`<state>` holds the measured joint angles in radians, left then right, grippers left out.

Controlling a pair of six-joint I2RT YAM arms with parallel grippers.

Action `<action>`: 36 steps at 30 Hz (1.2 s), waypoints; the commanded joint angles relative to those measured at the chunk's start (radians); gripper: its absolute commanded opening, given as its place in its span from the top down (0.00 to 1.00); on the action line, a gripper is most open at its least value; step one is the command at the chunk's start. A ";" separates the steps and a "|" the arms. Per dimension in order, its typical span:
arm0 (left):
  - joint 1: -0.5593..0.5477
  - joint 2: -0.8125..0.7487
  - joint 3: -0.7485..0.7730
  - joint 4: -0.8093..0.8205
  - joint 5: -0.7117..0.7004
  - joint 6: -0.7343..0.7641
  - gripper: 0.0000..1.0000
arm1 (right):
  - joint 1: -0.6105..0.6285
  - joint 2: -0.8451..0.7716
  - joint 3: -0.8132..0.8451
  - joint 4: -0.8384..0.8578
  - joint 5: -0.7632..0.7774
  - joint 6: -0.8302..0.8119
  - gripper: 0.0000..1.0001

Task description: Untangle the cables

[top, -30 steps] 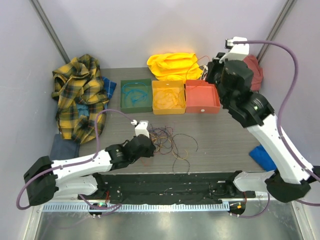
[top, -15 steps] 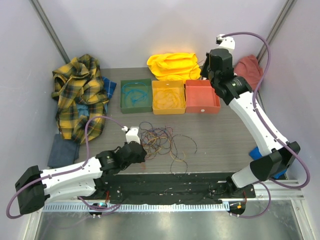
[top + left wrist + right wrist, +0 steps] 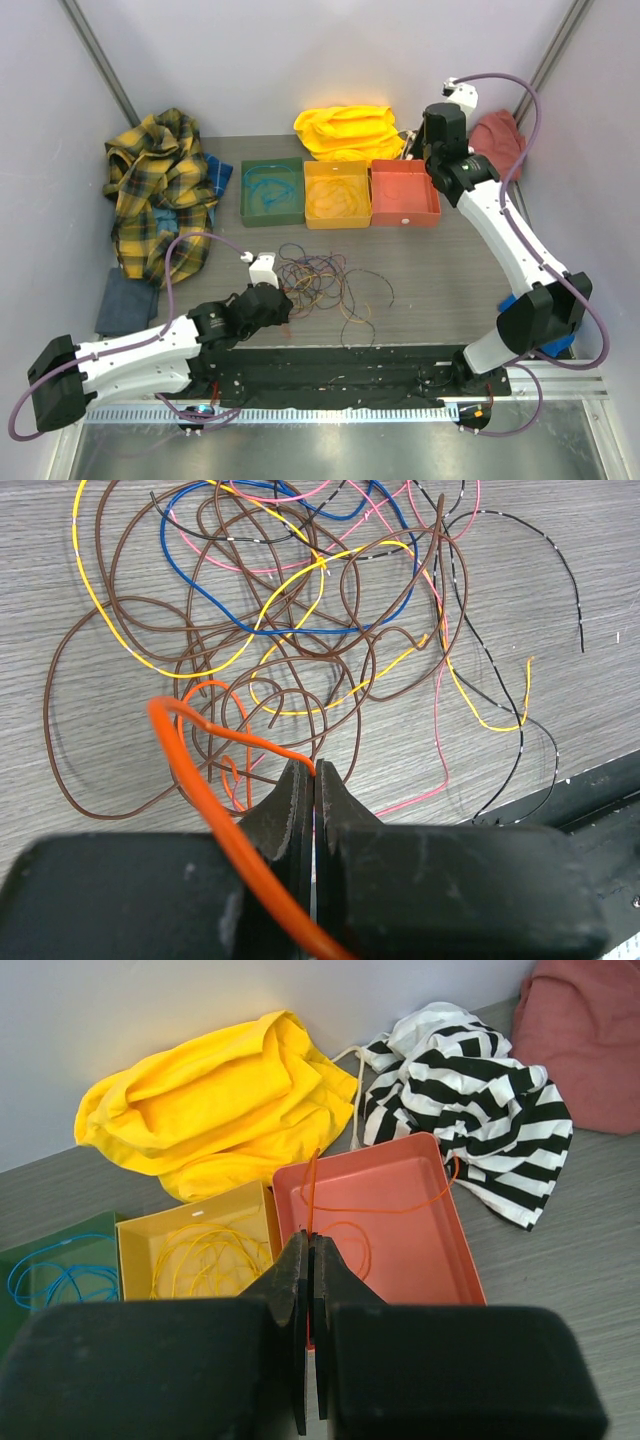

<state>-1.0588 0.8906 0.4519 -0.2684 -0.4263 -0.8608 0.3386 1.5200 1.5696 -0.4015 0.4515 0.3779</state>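
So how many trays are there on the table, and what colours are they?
Green tray: 1
Yellow tray: 1
Red tray: 1
Total: 3 trays, side by side in a row.

Nothing to read here: no label, brand or number in any view. The cables [image 3: 300,632] carry only pale bands, nothing legible.
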 commanded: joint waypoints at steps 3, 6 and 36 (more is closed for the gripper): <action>0.003 0.008 -0.005 0.009 -0.012 -0.003 1.00 | -0.026 0.032 -0.042 0.090 -0.023 0.024 0.99; 0.003 0.019 -0.005 0.012 -0.008 -0.009 1.00 | -0.036 0.055 -0.097 0.122 -0.057 0.038 0.99; 0.014 -0.036 0.165 -0.052 -0.223 0.072 0.95 | 0.517 -0.302 -0.704 0.254 -0.214 0.211 0.34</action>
<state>-1.0554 0.8677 0.5674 -0.3134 -0.5537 -0.8257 0.7696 1.1965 0.9474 -0.2420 0.2546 0.5117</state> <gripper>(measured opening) 0.055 0.662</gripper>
